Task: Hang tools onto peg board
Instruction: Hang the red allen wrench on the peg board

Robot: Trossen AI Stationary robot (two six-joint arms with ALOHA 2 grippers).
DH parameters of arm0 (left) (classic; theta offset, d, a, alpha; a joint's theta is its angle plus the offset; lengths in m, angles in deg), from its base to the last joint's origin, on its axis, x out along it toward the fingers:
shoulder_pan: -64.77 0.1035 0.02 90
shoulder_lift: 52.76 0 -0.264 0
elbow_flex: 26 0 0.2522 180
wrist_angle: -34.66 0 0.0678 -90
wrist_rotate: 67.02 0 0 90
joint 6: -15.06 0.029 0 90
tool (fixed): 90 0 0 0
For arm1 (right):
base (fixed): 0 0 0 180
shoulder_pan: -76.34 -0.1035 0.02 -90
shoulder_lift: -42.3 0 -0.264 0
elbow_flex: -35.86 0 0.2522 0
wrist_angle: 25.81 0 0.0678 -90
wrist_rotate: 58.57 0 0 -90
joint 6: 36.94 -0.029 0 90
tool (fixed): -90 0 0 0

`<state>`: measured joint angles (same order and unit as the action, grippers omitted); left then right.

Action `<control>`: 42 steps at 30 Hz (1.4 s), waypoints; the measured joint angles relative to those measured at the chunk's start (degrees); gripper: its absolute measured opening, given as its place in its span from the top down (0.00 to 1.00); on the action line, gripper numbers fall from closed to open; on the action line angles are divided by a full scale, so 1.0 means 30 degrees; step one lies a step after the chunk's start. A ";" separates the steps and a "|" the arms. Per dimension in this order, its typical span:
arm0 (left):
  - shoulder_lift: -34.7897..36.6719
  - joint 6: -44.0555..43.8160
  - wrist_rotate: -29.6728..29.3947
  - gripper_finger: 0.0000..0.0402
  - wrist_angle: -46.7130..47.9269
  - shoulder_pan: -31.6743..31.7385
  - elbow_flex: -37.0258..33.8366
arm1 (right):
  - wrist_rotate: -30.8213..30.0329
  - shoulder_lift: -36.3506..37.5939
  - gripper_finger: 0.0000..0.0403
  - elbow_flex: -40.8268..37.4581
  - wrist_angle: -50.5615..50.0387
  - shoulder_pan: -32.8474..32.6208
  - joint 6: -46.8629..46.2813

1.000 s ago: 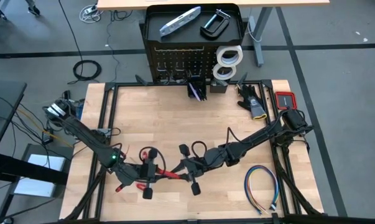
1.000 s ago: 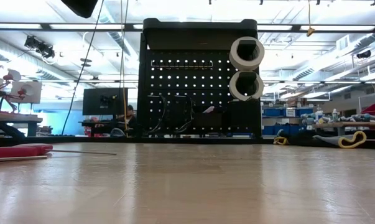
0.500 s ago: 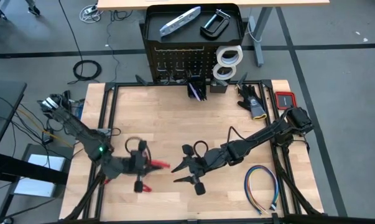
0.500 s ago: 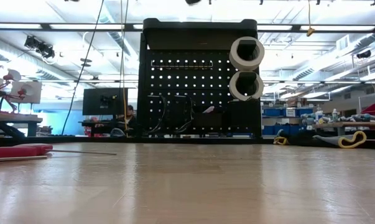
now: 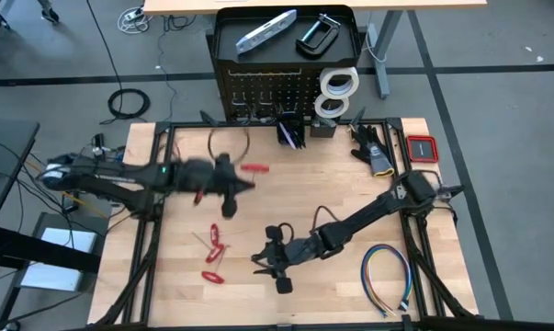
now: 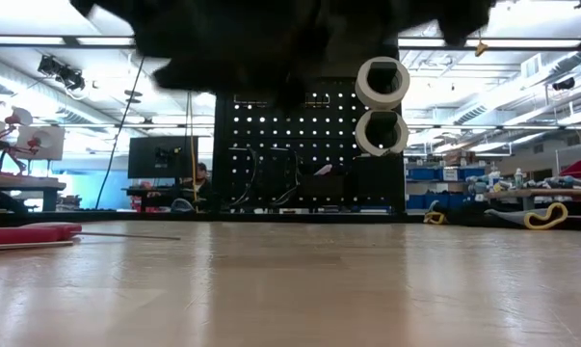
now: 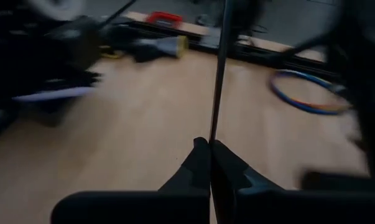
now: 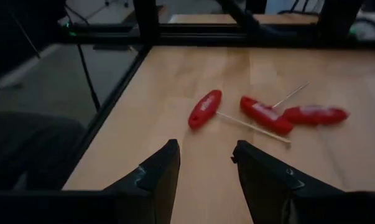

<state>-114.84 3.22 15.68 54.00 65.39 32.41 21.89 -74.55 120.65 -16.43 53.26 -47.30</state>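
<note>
**Red-handled hex key held above the table, red-handled tools left near the front edge**

Nearest the front edge of the table [image 5: 295, 175], the right pincer [image 5: 272, 262] was held low with its fingers [image 8: 159, 168] apart and nothing between them. Just beyond it in its wrist view, three red-handled hex keys [image 8: 262, 113] were seen lying flat on the wood, two of them touching and the third close beside them; from above they were seen as a small cluster [image 5: 212, 253] toward the left front of the table. A multicoloured wire loop [image 5: 387, 276] was lying at the right front corner.

Farther back, the left pincer [image 5: 223, 179] was raised over the table's left half, its fingers [image 7: 203, 165] pressed together on the thin metal shaft of a red-handled hex key.

At the far edge the peg board [image 5: 267, 92] stood upright, with two white tape rolls [image 5: 336, 90] hung at its right side. On its top tray a silver bar-shaped tool [image 5: 265, 29] and a black C-clamp [image 5: 318, 35] were lying.
</note>
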 joint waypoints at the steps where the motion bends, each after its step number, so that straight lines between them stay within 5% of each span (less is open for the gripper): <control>1: -0.0007 0.0325 0.0648 1.00 -0.0016 0.1062 0.0000 | 0.0009 -0.0505 0.58 0.0000 0.0767 0.0016 -0.0433; 15: -0.2924 0.1835 1.2190 1.00 -0.3574 1.3597 -0.0001 | 0.0131 -0.2589 0.59 0.0000 0.1375 0.0085 -0.2237; 23: -0.4877 -0.0343 1.4828 1.00 -0.7537 1.6032 0.0007 | 0.0467 -0.2589 0.59 0.0000 0.1936 0.1574 -0.1179; 28: -0.4983 -0.1165 1.5000 1.00 -0.7431 1.7471 0.0175 | 0.2649 -0.2567 0.59 0.0007 0.3466 0.2188 -0.2321; 35: -0.5007 -0.0986 1.5165 1.00 -0.7506 1.9154 0.0189 | 0.3060 -0.2567 0.59 0.0007 0.3562 0.2607 -0.0305; 42: -0.5624 0.0822 1.8514 1.00 -0.7521 2.0344 0.0700 | 0.3053 -0.2567 0.59 0.0007 0.3417 0.4077 0.1449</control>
<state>-131.71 5.69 71.22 31.44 126.42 34.51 31.05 -82.25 120.67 -6.18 65.49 -42.95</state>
